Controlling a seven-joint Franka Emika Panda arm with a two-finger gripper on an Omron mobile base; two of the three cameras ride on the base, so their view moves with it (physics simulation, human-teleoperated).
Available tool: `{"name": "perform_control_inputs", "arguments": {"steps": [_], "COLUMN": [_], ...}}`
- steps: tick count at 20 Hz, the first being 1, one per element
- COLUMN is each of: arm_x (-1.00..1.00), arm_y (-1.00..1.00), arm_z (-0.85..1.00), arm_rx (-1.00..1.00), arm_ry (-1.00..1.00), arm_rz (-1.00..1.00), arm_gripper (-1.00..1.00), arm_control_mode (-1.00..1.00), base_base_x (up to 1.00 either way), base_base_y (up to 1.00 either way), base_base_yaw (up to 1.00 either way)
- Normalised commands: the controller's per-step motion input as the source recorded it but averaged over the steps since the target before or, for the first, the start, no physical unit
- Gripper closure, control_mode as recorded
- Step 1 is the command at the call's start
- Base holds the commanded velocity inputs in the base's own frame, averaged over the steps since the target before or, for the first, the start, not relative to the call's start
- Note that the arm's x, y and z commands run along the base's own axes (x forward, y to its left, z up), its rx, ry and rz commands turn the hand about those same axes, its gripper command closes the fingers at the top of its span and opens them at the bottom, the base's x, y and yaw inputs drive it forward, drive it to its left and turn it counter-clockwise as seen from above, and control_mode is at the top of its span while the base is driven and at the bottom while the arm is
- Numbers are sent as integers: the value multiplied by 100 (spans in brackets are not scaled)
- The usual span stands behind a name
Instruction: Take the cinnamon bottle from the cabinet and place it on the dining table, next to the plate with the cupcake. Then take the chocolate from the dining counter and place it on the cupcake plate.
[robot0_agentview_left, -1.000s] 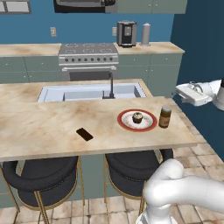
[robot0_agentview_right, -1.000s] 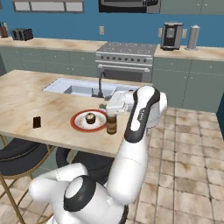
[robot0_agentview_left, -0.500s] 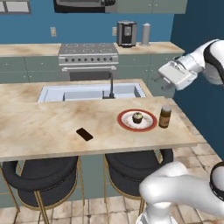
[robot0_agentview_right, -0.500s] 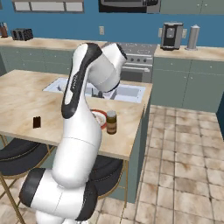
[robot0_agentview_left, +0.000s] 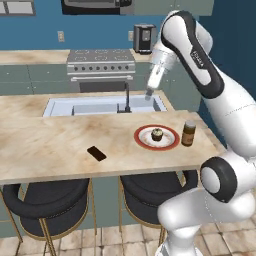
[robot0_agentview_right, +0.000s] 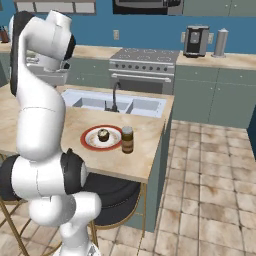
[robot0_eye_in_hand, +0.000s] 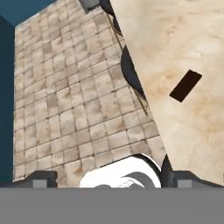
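Chocolate bar (robot0_agentview_left: 96, 153) flat on worktop (robot0_agentview_left: 45, 145), left of centre, well apart from red-rimmed cupcake plate (robot0_agentview_left: 156, 137). Cinnamon bottle (robot0_agentview_left: 188, 133) upright just right of plate, near worktop's end. End effector (robot0_agentview_left: 149, 93) raised above sink (robot0_agentview_left: 102, 105), fingers spread wide, gripping nothing.

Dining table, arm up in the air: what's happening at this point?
The cinnamon bottle already stands on the dining table, right beside the plate with the cupcake. The chocolate lies untouched on the same countertop, well to the left of the plate. The hand hangs open and empty, raised over the sink, holding nothing. So the first half looks done, and the chocolate is not yet picked up.
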Motion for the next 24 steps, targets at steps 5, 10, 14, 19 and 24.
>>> {"name": "perform_control_inputs", "arguments": {"steps": [5, 10, 14, 19, 24], "arm_x": [0, 3, 18, 6, 25], "arm_y": [100, 86, 26, 1, 12], "arm_z": [-90, -100, -78, -80, -66], "arm_rx": [-64, -46, -30, -20, -14], "arm_ry": [45, 11, -6, -13, -19], "arm_rz": [-37, -45, -50, -36, -25], "arm_gripper": [-100, -100, -100, -100, -100], "arm_control_mode": [-100, -100, -100, -100, -100], "base_base_x": [0, 0, 0, 0, 0], "base_base_y": [0, 0, 0, 0, 0], "base_base_yaw": [0, 0, 0, 0, 0]}}
